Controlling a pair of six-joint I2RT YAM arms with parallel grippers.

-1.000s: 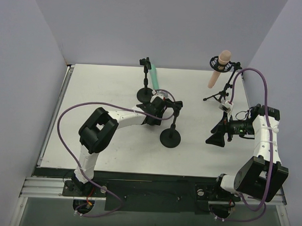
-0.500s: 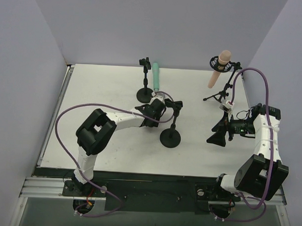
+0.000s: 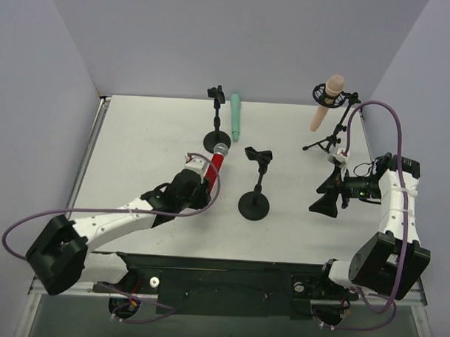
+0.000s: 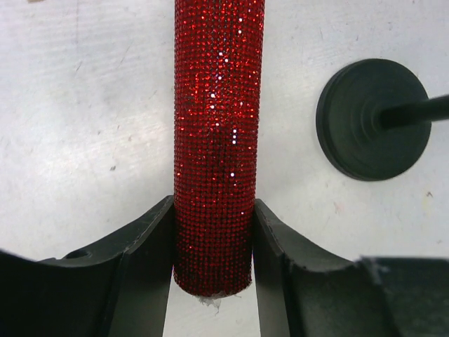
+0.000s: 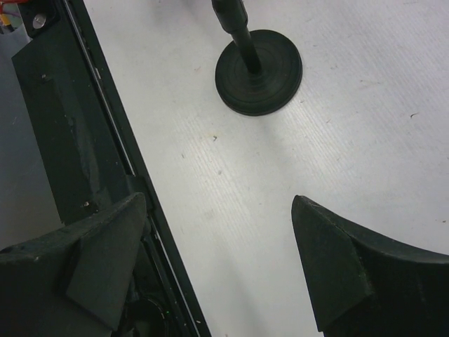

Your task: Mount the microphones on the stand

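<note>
Two of the three microphones are waiting to be mounted; the peach-pink microphone (image 3: 327, 102) is sitting in the ring holder of the tripod stand (image 3: 335, 135) at upper right. The mint green microphone (image 3: 235, 117) is lying just beside the back stand (image 3: 215, 120), apparently unclipped. The left gripper (image 3: 199, 175) is clamping the red microphone (image 4: 217, 126) near its tail, fingers (image 4: 151, 242) pressing both sides, left of centre. The right gripper (image 5: 217, 246) is hanging wide open and empty at right. By my reading the pick-up is finishing – next the red body is needing lifting and lining up with the empty clip of the middle stand (image 3: 255, 184), pushing in squarely without toppling its base
</note>
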